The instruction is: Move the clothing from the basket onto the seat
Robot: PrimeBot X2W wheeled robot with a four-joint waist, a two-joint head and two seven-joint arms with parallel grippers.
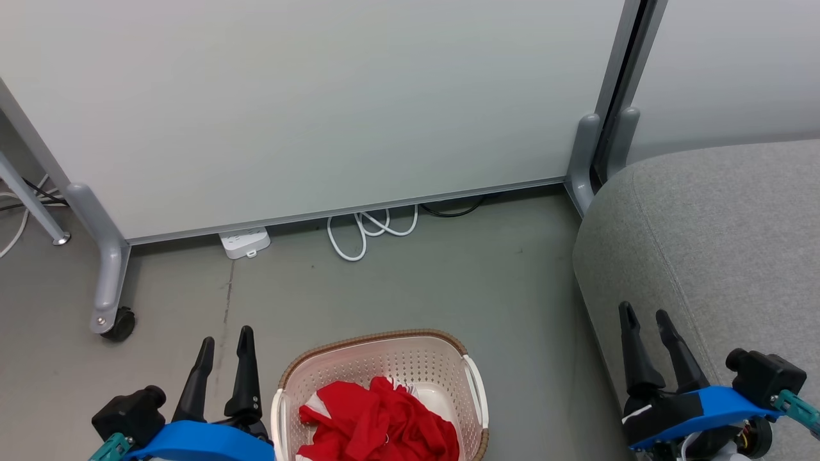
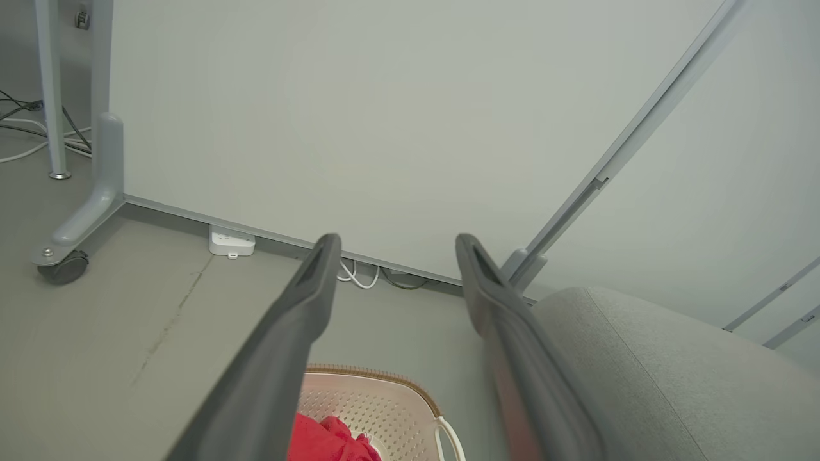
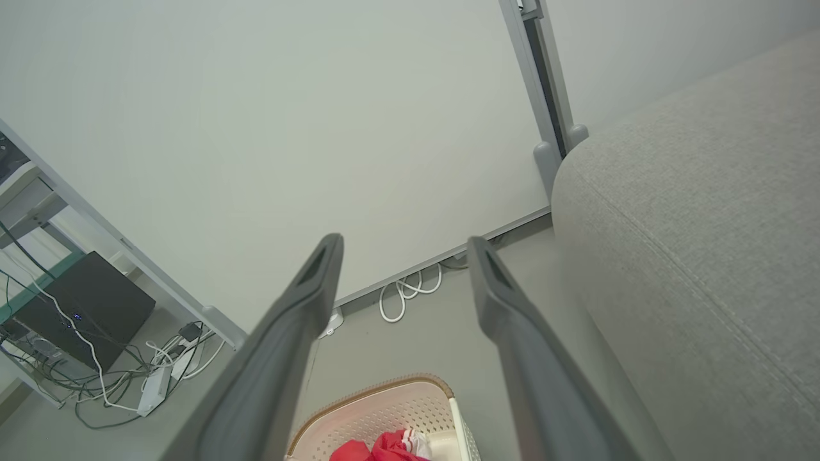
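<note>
While the head view looks down, the basket stands on the floor near the rounded end of the seat, with the red clothing heaped inside. The left gripper and right gripper flank it, fingers parted and empty, the right one showing against the seat. Along the left wrist, spread fingers frame the basket's far rim and some clothing. Along the right wrist, parted fingers frame the basket, clothing inside, beside the seat.

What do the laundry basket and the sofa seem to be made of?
Laundry basket: apparently matte cream plastic, judging by its moulded perforated wall; the brown rim looks woven, perhaps imitation. Sofa: light grey woven upholstery fabric, with visible texture and stitched seams.
</note>
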